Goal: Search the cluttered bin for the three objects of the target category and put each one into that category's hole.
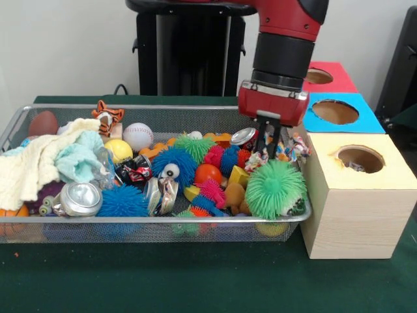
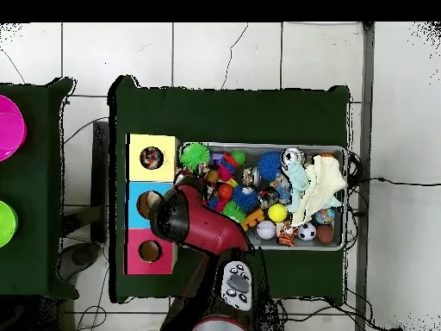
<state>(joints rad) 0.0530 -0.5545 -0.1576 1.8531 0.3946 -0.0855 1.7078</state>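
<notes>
Gripper [image 1: 269, 139] among toys beside crushed can [image 1: 243, 136], green spiky ball [image 1: 274, 189]; grip unclear

Red arm [image 2: 194, 224] over cluttered bin [image 2: 344, 198]

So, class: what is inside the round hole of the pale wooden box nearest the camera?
The pale wooden box has a round hole with something small inside, patterned in the overhead view. What it is cannot be told; the lid hides the rest of the inside.
</notes>
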